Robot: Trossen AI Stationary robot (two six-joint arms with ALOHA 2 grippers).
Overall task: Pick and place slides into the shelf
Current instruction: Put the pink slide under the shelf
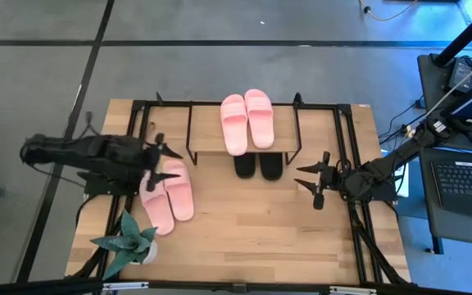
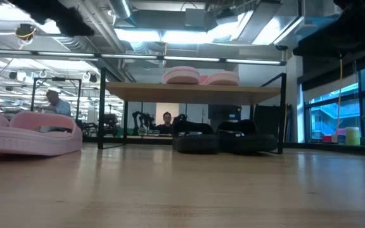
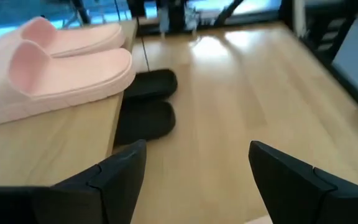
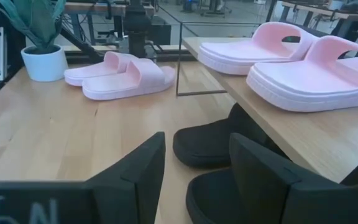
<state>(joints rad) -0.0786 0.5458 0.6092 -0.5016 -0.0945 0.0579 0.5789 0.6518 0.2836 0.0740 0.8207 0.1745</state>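
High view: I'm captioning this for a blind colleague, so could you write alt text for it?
Seen from above, a wooden table holds a low shelf with a pink pair of slides on top and a black pair beneath. A second pink pair lies on the table under the left gripper; the right gripper waits, empty, near the shelf, and a potted plant stands at the left.

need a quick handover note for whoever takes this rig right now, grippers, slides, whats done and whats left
Left gripper: open, empty, above the pink pair on the table.
Right gripper: fingers apart, empty, over the table right of the shelf.
Done: one pink pair on the shelf's top board; black pair underneath it.
Left: the table pair, lying near the potted plant, goes into the shelf.
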